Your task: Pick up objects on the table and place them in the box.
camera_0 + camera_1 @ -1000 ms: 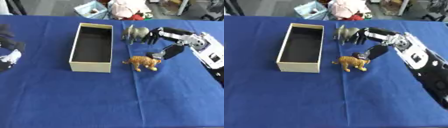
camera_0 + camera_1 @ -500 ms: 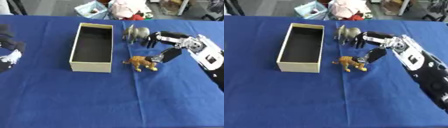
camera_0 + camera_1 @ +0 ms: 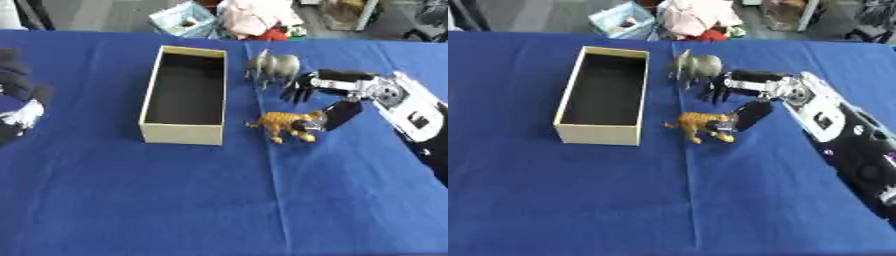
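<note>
An orange tiger figure (image 3: 283, 124) stands on the blue table just right of the open cream box (image 3: 185, 93). A grey elephant figure (image 3: 273, 65) stands behind it, near the box's far right corner. My right hand (image 3: 325, 95) reaches in from the right, open: its thumb (image 3: 338, 114) touches the tiger's head end, and its fingers (image 3: 302, 88) hang between the two figures, just right of the elephant. The box's dark inside shows nothing in it. My left hand (image 3: 19, 104) rests at the left edge, fingers relaxed.
The blue cloth (image 3: 219, 200) covers the whole table. Beyond the far edge lie a light blue basket (image 3: 185, 20) and pink and red bundles (image 3: 254, 20) on the floor.
My right hand has moved down a little at the tiger; its thumb now touches the tiger's head. The figures and box have not moved.
</note>
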Action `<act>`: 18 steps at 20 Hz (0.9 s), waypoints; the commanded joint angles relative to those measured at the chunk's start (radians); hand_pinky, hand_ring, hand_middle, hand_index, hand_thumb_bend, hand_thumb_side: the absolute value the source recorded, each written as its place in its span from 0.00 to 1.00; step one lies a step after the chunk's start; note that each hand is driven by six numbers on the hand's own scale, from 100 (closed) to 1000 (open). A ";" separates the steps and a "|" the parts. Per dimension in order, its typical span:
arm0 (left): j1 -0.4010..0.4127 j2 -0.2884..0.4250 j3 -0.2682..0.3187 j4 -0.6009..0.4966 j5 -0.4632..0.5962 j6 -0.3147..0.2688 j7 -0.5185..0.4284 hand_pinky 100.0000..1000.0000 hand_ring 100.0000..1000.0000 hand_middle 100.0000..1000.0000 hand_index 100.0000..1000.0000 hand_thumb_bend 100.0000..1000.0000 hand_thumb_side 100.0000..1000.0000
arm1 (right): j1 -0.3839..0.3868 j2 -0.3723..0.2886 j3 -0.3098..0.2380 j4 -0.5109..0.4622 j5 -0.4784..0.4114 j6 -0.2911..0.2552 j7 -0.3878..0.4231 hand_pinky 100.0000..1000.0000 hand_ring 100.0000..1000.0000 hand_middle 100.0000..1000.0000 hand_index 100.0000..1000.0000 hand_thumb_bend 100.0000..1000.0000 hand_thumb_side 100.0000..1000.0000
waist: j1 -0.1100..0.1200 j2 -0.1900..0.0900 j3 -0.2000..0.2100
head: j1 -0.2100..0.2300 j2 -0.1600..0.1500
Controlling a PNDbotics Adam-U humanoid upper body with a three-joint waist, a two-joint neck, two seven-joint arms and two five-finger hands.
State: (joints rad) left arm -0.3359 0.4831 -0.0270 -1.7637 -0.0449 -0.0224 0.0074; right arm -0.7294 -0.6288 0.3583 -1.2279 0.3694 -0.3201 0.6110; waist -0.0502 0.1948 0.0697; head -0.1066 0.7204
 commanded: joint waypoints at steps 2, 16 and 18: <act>-0.010 0.020 0.007 -0.010 0.001 -0.001 -0.001 0.48 0.53 0.55 0.77 0.31 0.09 | -0.016 -0.014 -0.008 0.010 0.024 -0.006 0.015 0.69 0.73 0.74 0.84 0.25 0.38 | 0.005 -0.016 0.000 | 0.003 0.006; -0.010 0.019 0.007 -0.010 0.002 -0.001 -0.003 0.48 0.53 0.55 0.77 0.31 0.09 | -0.045 0.045 -0.014 0.083 0.085 -0.023 0.019 0.68 0.72 0.73 0.82 0.25 0.37 | 0.009 -0.018 -0.001 | 0.001 0.004; -0.010 0.018 0.007 -0.010 0.002 -0.002 -0.003 0.48 0.53 0.55 0.77 0.31 0.09 | -0.051 0.058 -0.014 0.100 0.097 -0.027 0.018 0.68 0.72 0.73 0.81 0.25 0.36 | 0.009 -0.019 -0.001 | 0.001 0.004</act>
State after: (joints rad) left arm -0.3358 0.4831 -0.0270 -1.7637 -0.0449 -0.0219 0.0058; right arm -0.7591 -0.5592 0.3571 -1.1310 0.4560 -0.3425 0.6315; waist -0.0446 0.1945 0.0686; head -0.1064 0.7204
